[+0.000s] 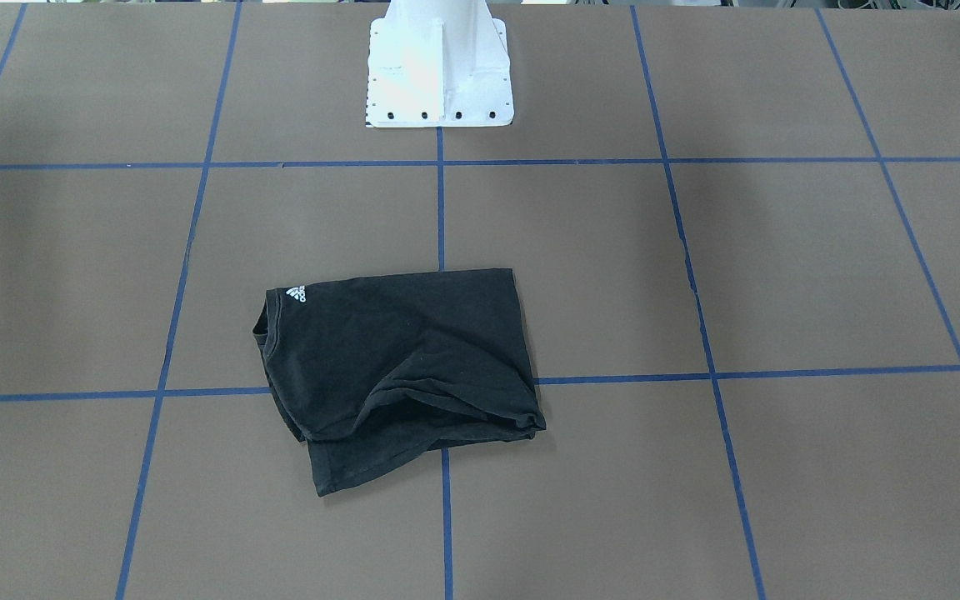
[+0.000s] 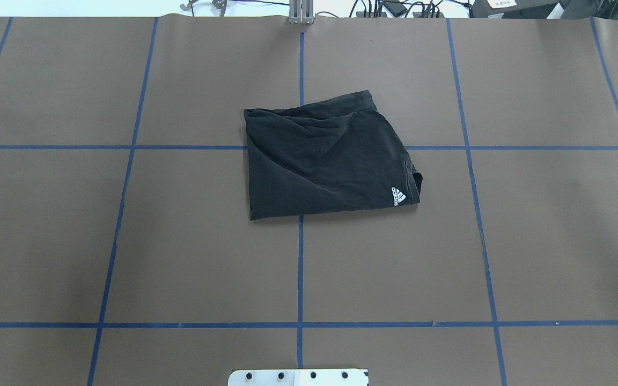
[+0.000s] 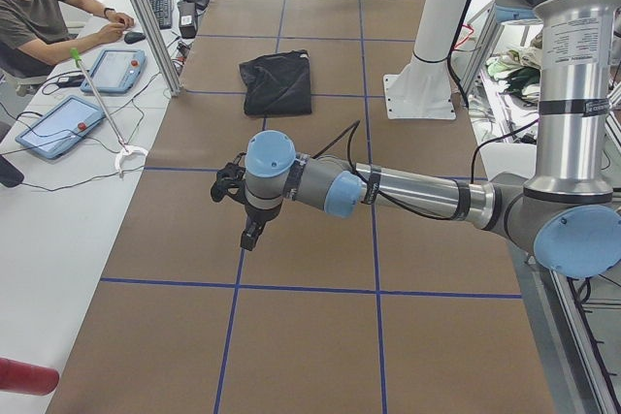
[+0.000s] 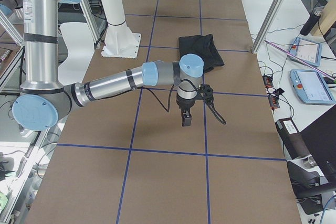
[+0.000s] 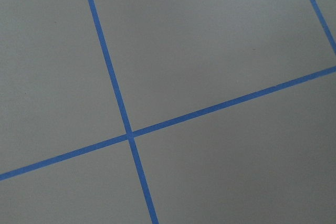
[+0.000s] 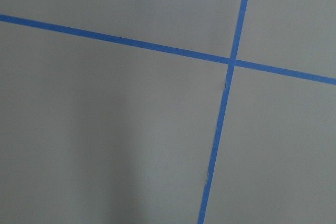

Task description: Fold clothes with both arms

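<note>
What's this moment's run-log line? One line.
T-shirt folded on table | left gripper away from it, state unclear | right gripper away, state unclear

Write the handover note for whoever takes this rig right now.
Left gripper: hangs over bare table, apart from the shirt; open or shut, cannot tell.
Right gripper: likewise over bare table at the other end; cannot tell.
Black T-shirt: lies mid-table, folded into a compact packet, logo up, touched by neither arm.
Done: the folds appear made.
Left: perhaps straighten the under layer that juts out, and smooth the creases.
</note>
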You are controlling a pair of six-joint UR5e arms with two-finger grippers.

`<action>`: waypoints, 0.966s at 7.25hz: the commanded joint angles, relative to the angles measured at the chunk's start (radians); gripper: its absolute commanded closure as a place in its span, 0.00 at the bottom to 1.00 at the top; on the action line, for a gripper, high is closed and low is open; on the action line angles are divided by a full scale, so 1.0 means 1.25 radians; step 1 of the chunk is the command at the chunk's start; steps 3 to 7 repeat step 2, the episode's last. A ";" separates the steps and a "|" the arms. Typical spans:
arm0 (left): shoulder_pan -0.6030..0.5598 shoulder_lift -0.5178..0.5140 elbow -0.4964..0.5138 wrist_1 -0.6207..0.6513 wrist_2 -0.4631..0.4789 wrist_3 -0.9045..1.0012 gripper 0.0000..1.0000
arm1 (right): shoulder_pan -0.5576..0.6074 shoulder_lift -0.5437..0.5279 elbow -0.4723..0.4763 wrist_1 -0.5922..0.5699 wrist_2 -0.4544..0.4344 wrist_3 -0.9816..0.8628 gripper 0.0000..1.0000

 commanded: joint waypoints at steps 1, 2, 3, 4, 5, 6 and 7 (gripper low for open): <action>0.002 -0.001 -0.004 0.000 0.000 0.000 0.00 | 0.000 0.000 -0.001 0.000 0.000 0.000 0.00; 0.002 -0.006 -0.004 0.000 0.002 0.000 0.00 | 0.000 0.000 0.000 0.001 0.000 0.000 0.00; 0.002 -0.006 -0.004 0.000 0.002 0.000 0.00 | 0.000 0.000 0.000 0.001 0.000 0.000 0.00; 0.002 -0.006 -0.004 0.000 0.002 0.000 0.00 | 0.000 0.000 0.000 0.001 0.000 0.000 0.00; 0.002 -0.006 -0.004 0.000 0.002 0.000 0.00 | 0.000 0.000 0.000 0.001 0.000 0.000 0.00; 0.002 -0.006 -0.004 0.000 0.002 0.000 0.00 | 0.000 0.000 0.000 0.001 0.000 0.000 0.00; 0.002 -0.006 -0.004 0.000 0.002 0.000 0.00 | 0.000 0.000 0.000 0.001 0.000 0.000 0.00</action>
